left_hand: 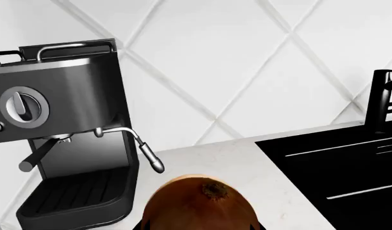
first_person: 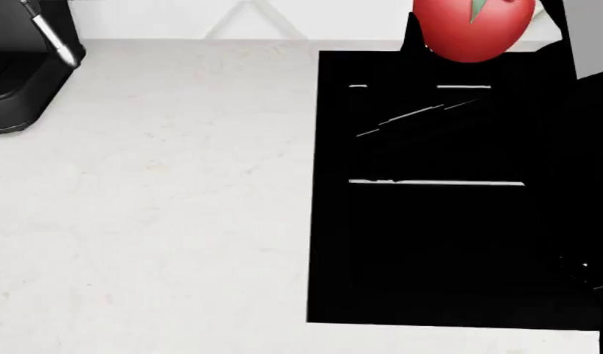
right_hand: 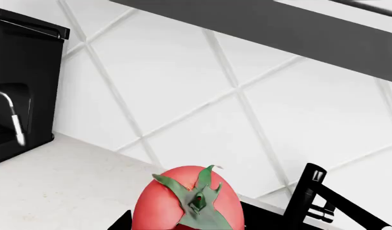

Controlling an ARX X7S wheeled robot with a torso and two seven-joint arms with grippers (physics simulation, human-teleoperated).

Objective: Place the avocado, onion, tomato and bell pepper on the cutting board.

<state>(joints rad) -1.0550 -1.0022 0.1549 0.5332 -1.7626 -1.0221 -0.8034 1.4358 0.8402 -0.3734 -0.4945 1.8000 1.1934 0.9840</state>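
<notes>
Up close in the left wrist view, the onion [left_hand: 199, 203] fills the lower edge, above the pale desk [left_hand: 247, 158] between the coffee machine [left_hand: 62, 129] and the black sink [left_hand: 337, 177]. The tomato [right_hand: 190, 201] hangs over the sink's far edge near the faucet [right_hand: 324, 201]. Neither gripper's fingers show clearly, so I cannot tell their state.

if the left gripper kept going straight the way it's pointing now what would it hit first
Probably the white tiled wall. In the left wrist view the onion rides at the gripper, and ahead lies open countertop, with the espresso machine and sink off to either side. Depth is unclear.
</notes>
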